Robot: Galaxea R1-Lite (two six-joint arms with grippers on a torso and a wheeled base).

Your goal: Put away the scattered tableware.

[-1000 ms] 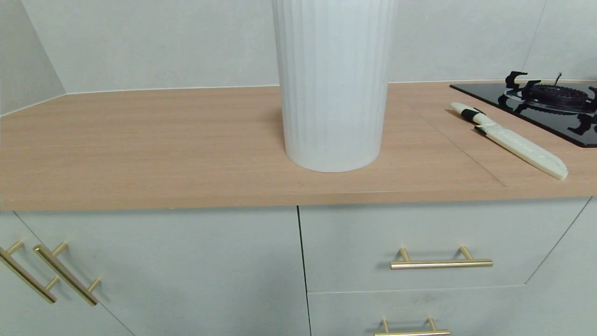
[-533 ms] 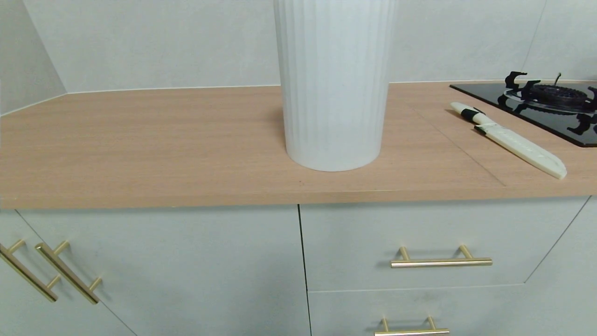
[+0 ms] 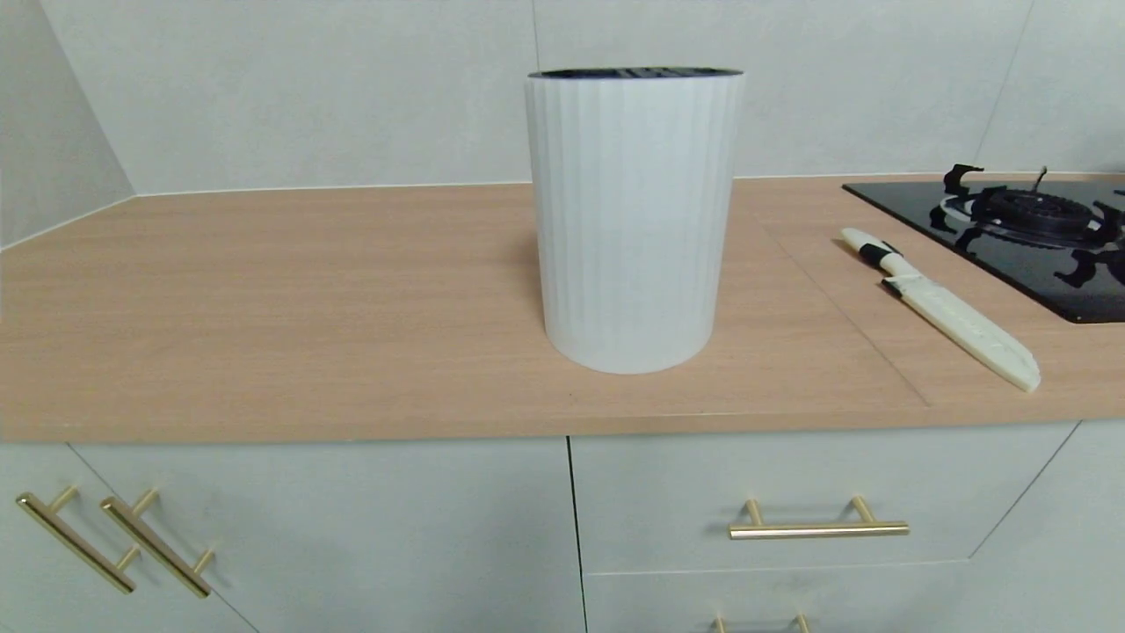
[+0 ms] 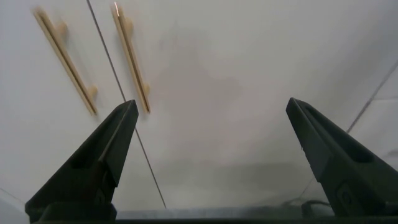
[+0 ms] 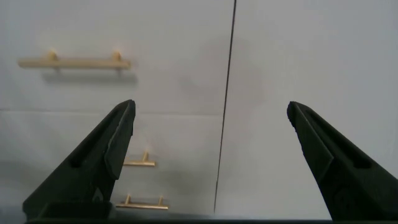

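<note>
A white knife (image 3: 940, 308) lies flat on the wooden countertop (image 3: 264, 299), between the tall ribbed white holder (image 3: 633, 220) and the black hob (image 3: 1028, 237), closer to the hob, which is cut off at the view's edge. The holder's dark top shows edge-on, so its slots are hard to make out. The left gripper (image 4: 210, 106) and right gripper (image 5: 210, 107) both hang with jaws spread wide, facing grey cabinet fronts (image 5: 280, 93) with brass handles (image 4: 130, 62).
</note>
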